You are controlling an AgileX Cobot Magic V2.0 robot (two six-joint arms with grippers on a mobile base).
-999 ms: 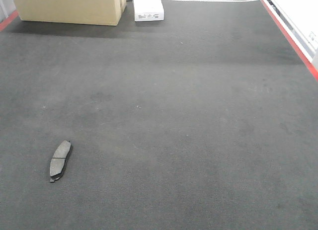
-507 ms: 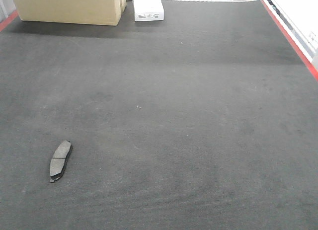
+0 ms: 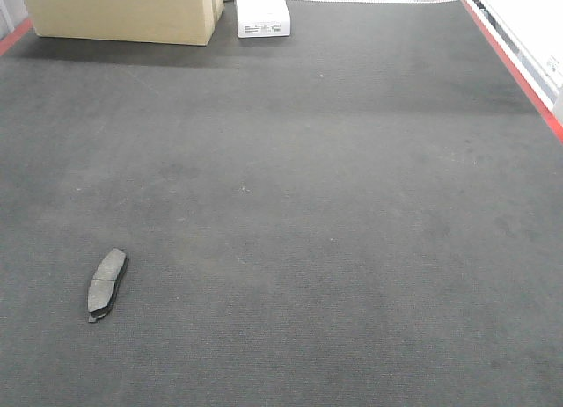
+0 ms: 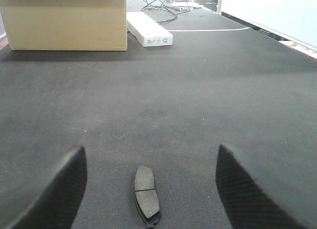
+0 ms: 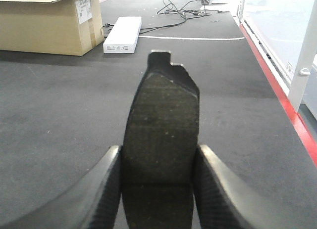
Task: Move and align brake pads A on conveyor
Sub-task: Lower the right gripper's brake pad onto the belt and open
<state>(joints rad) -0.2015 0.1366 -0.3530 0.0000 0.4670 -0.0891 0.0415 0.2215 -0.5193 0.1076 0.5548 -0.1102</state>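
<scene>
One dark grey brake pad A (image 3: 106, 285) lies flat on the conveyor (image 3: 334, 214) at the near left, its groove across the middle. In the left wrist view the same brake pad (image 4: 146, 193) lies on the belt between and below my left gripper (image 4: 148, 182), whose two fingers stand wide open and apart from it. My right gripper (image 5: 158, 162) is shut on a second brake pad A (image 5: 162, 125), held on its long sides and pointing away above the belt. Neither gripper shows in the front view.
A cardboard box (image 3: 123, 11) and a white flat box (image 3: 261, 10) stand at the belt's far end. The red frame edge (image 3: 515, 64) runs along the right side, with cables (image 5: 183, 11) beyond the far end.
</scene>
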